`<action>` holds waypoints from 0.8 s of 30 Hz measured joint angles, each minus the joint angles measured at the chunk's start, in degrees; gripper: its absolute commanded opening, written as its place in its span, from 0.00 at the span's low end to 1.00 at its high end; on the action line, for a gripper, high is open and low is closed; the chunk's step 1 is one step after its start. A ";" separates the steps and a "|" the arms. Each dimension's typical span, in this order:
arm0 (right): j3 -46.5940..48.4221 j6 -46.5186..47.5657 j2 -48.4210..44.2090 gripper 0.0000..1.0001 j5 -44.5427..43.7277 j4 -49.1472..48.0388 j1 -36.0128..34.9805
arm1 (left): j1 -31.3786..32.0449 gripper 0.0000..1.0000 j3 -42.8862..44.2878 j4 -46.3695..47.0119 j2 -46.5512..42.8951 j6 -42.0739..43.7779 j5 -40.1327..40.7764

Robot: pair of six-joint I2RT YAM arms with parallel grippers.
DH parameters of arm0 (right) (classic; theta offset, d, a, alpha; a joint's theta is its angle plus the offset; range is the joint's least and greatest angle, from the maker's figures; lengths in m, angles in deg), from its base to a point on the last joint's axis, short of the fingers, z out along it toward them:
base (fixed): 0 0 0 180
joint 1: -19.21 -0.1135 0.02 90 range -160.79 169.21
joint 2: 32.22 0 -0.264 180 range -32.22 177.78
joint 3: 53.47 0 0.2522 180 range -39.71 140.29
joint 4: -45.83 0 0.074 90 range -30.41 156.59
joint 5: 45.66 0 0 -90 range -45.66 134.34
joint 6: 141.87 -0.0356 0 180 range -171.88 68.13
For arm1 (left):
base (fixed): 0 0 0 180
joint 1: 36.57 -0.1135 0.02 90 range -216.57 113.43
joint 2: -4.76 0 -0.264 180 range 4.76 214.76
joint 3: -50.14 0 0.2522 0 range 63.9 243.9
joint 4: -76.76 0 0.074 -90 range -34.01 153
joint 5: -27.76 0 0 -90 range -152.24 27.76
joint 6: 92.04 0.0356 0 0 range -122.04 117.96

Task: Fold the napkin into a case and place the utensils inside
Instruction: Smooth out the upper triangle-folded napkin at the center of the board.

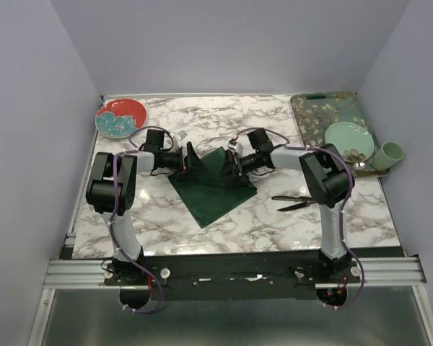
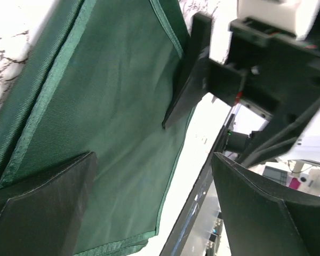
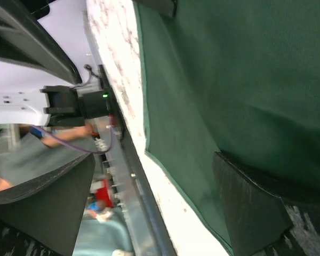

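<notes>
The dark green napkin [image 1: 213, 189] lies flat at the middle of the marble bench [image 1: 166, 223], set as a diamond with one corner pointing to 6 o'clock and another to 12 o'clock. It is not shaped into a narrow sleeve. The left end effector [image 1: 193, 160] sits low over the cloth's 10 o'clock edge and the right end effector [image 1: 233, 163] over its 2 o'clock edge, and the two face each other across the top corner. Both have their fingers spread wide and pinch nothing. In the left wrist view the napkin [image 2: 106, 106] fills the space under the parted fingers [image 2: 42, 208], its stitched hem running along the side, and a finger of the right end effector [image 2: 194, 80] stands over the cloth's far edge. The right wrist view shows green fabric [image 3: 245, 80] beneath its own spread fingers [image 3: 256, 208]. The two black utensils [image 1: 292, 202] lie together on bare marble at 3 o'clock of the napkin, apart from it, just beside the right arm. A red plate [image 1: 120, 117] sits at the bench's 10 o'clock corner, and a floral tray [image 1: 310, 115] at 2 o'clock carries a pale green plate [image 1: 348, 137].
</notes>
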 measured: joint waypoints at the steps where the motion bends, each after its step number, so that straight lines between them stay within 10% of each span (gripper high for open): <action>1: -0.70 -0.31 0.31 1.00 0.09 -0.07 0.17 | -0.39 0.99 0.02 0.26 0.28 -0.07 -0.61; 24: -5.64 -0.55 0.00 1.00 4.94 -0.37 5.68 | -5.95 0.99 -0.28 6.08 6.32 -2.51 -13.27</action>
